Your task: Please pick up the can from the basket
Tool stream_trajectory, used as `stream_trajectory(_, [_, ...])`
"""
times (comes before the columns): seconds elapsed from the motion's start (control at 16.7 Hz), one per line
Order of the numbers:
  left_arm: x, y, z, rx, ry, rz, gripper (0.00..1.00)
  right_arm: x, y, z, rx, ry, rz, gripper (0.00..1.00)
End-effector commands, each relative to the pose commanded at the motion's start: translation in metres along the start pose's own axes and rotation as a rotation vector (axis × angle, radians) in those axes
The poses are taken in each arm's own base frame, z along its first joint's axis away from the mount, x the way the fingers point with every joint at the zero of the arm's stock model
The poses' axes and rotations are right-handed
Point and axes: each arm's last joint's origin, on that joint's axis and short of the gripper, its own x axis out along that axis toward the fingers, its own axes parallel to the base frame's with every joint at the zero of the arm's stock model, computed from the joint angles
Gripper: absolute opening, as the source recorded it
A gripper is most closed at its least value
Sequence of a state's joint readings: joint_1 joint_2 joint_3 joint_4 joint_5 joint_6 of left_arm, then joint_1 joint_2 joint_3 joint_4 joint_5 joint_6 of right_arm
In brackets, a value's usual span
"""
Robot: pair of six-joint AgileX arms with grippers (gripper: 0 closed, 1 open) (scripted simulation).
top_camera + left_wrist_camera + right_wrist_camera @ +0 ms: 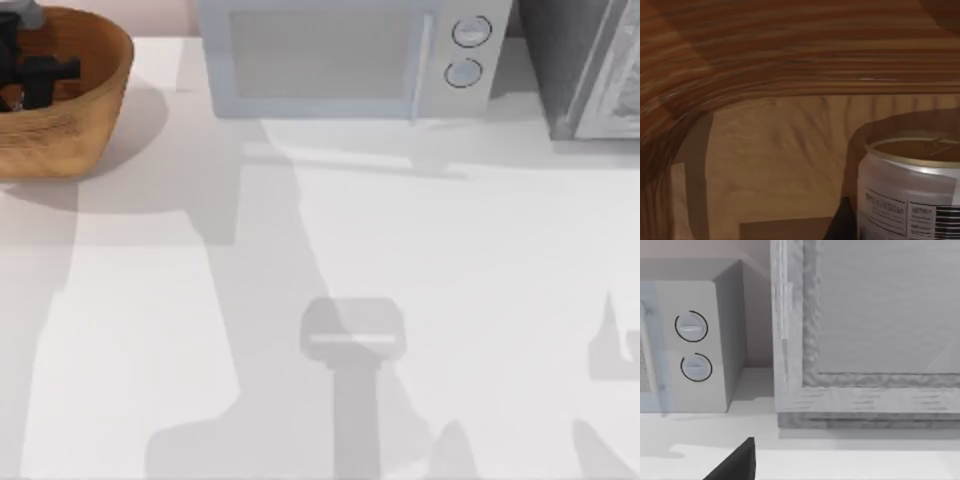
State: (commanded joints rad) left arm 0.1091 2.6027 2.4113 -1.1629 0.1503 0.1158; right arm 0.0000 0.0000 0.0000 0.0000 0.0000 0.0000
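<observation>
The basket (95, 110), a round woven bowl, stands at the table's far left corner. My left gripper (38, 72) reaches down inside it. The left wrist view looks into the basket's ribbed orange-brown wall (790, 55) from close up. There the can (912, 195) stands upright on the basket floor, silver-white with printed text, a barcode and a gold top. A dark part of my left gripper sits right beside the can's base. Whether it touches the can is hidden.
A white microwave (345, 55) with two round knobs stands at the back middle, and a grey cabinet-like appliance (590, 65) at the back right. The right wrist view faces both, so my right arm sits low at the right, near the cabinet-like appliance (870, 340).
</observation>
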Motion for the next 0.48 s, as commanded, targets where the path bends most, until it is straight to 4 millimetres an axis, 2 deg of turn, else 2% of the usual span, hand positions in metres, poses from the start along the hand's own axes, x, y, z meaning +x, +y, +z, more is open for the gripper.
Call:
stream_trajectory(0.24, [-0.008,0.000,-0.003,-0.014,-0.006,-0.002,0.00,0.000,0.000,0.000,0.000,0.000,0.000,1.00])
stream_trajectory(0.48, [-0.040,-0.008,-0.014,-0.019,-0.061,0.007,0.00,0.000,0.000,0.000,0.000,0.000,0.000,1.00])
